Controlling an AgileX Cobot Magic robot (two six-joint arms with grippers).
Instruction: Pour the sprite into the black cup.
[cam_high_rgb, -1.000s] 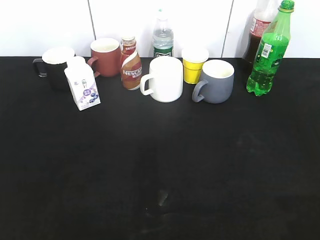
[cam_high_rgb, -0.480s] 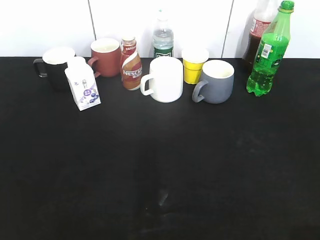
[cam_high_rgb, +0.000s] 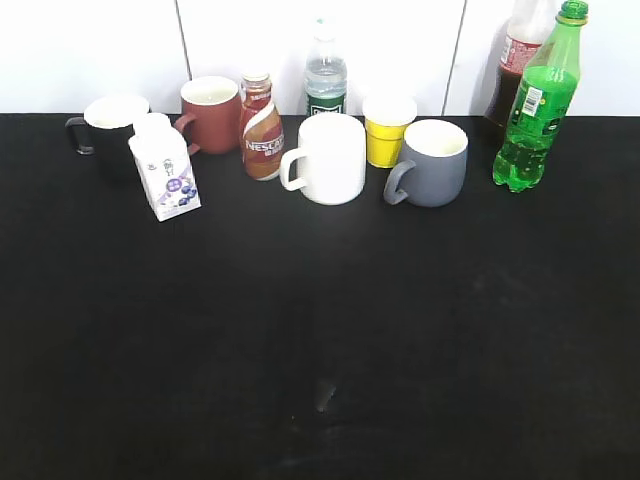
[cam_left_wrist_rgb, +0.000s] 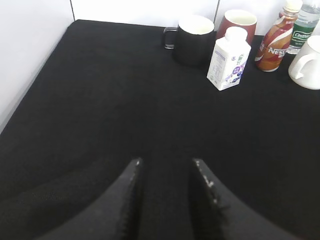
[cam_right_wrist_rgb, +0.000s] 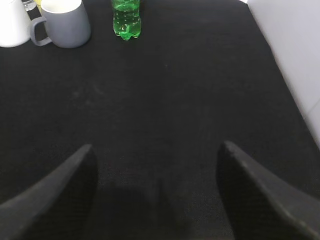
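Far ahead of the widely spread right pincer (cam_right_wrist_rgb: 157, 175), the sprite (cam_right_wrist_rgb: 125, 19) is standing beside a grey mug (cam_right_wrist_rgb: 62, 22), probably risking a bump.

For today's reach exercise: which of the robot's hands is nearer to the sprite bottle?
Right. The right hand faces the sprite bottle across bare cloth, open and empty. The left hand is on the far side, well short of the black cup.

Sprite (cam_right_wrist_rgb: 126, 19) top beyond upper edge

Milk carton (cam_high_rgb: 166, 178) fronts black cup (cam_high_rgb: 108, 133); sprite (cam_high_rgb: 537, 100) front unobstructed.
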